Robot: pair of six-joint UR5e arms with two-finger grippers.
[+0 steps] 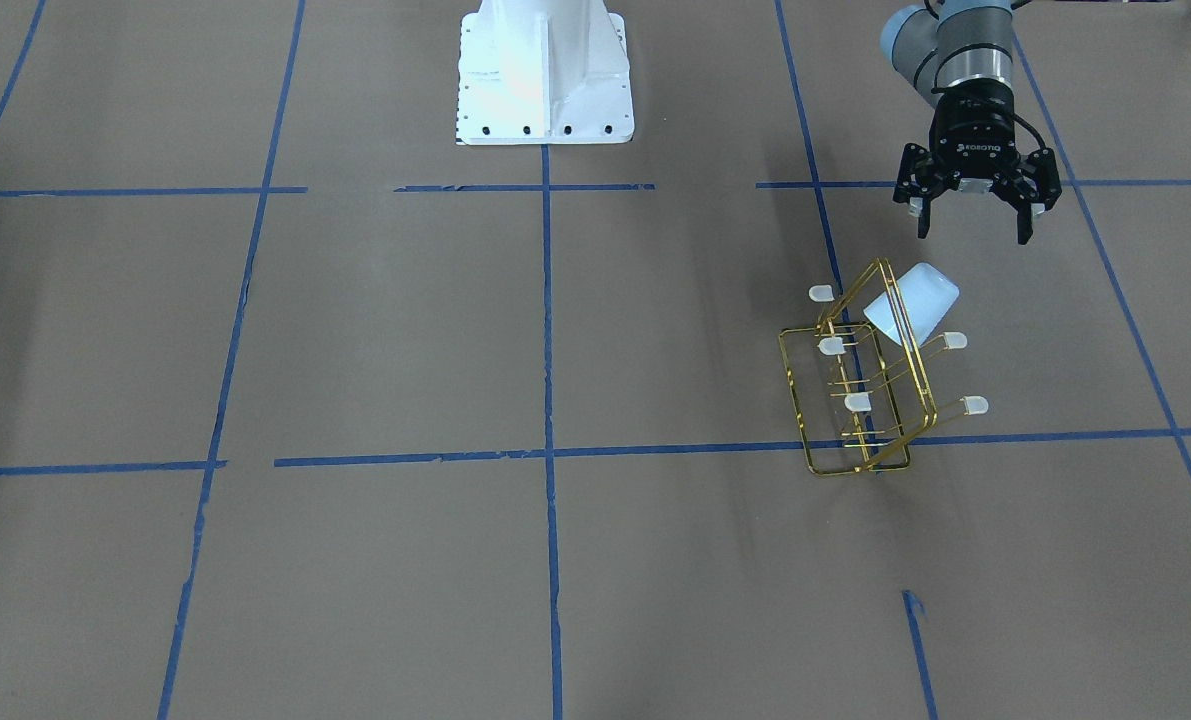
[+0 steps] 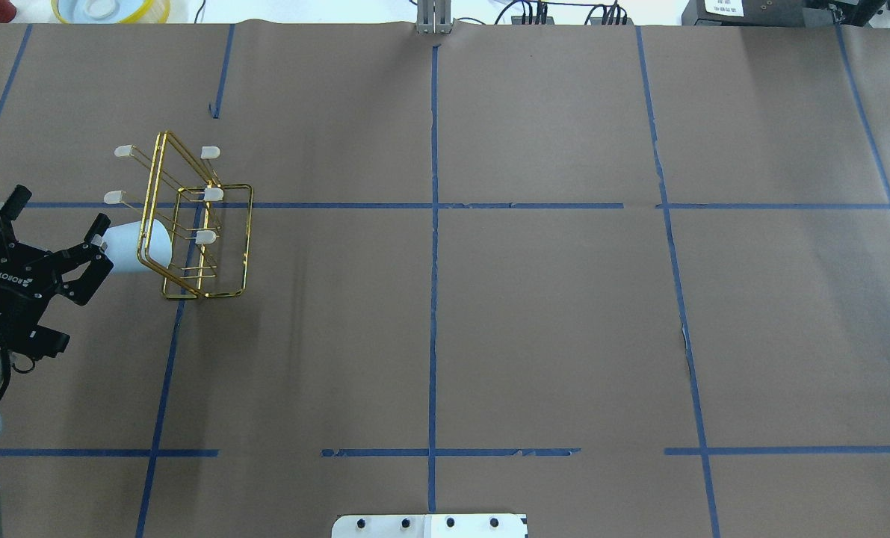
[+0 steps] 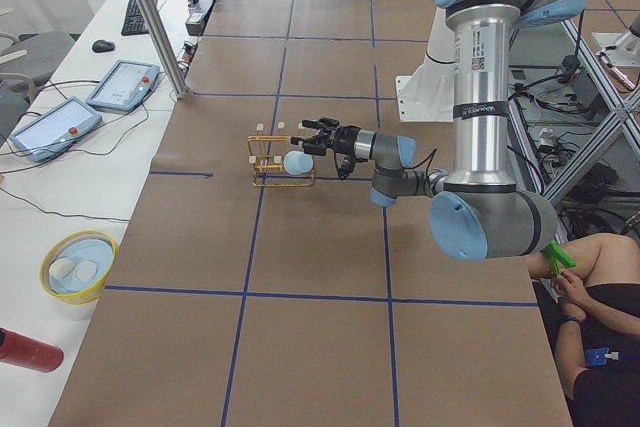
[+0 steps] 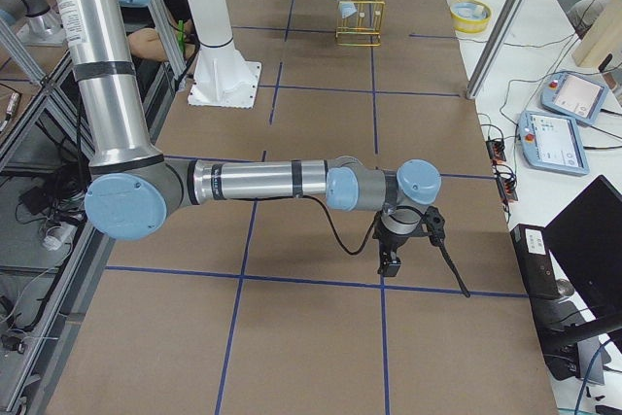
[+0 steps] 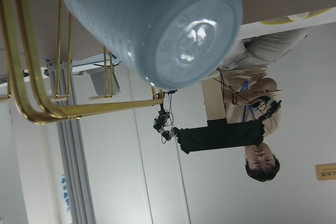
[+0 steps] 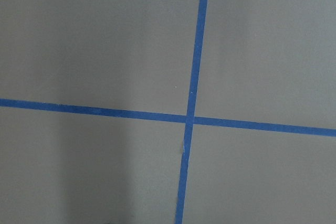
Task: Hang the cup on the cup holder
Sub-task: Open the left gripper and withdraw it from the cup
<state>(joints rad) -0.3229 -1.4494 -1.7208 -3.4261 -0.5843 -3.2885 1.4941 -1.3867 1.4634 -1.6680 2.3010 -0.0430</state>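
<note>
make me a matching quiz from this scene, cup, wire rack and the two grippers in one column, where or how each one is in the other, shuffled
1. cup
2. wire rack
3. left gripper
4. right gripper

A. open and empty, near the cup's base
B. far from the rack, above a crossing of blue tape
C. tilted on a rack prong
D. gold, standing on the table

Pairs: 1-C, 2-D, 3-A, 4-B
</note>
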